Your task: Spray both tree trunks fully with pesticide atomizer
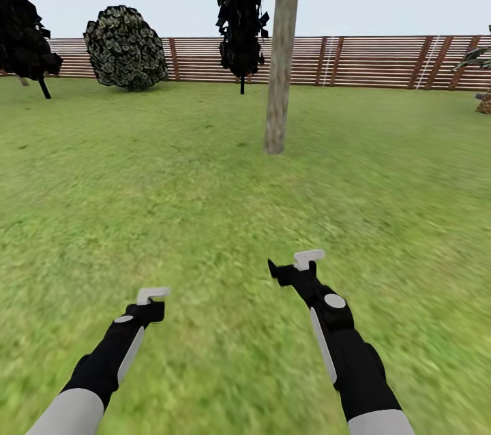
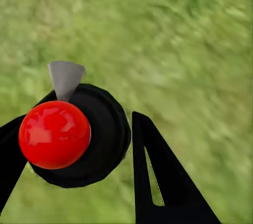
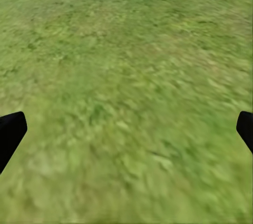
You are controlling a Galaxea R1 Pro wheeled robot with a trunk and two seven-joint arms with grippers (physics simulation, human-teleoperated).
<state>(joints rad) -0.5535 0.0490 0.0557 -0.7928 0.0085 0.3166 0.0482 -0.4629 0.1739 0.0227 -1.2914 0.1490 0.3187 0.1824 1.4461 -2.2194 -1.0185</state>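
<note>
Nearest to me, my two black arms reach forward low over the grass lawn. My left gripper hangs just above the turf; from my head I see its black body and pale grey tab. In the left wrist view a black disc-shaped part carrying a glossy red ball and a grey wedge sits between dark fingers; I cannot tell whether those fingers are parted or closed. My right gripper is stretched a little further ahead. In the right wrist view its dark fingertips stand at opposite edges with bare grass between them, so it is spread wide and holds nothing.

Further out, one thick grey-brown tree trunk rises from the lawn, leaning slightly. Beyond it stand a round bush, thin dark-leaved trees and the slatted wooden fence.

I hold the pesticide atomizer in my left gripper. I judge I am at the carrying stage: next I must bring it to the tree trunk and spray.
</note>
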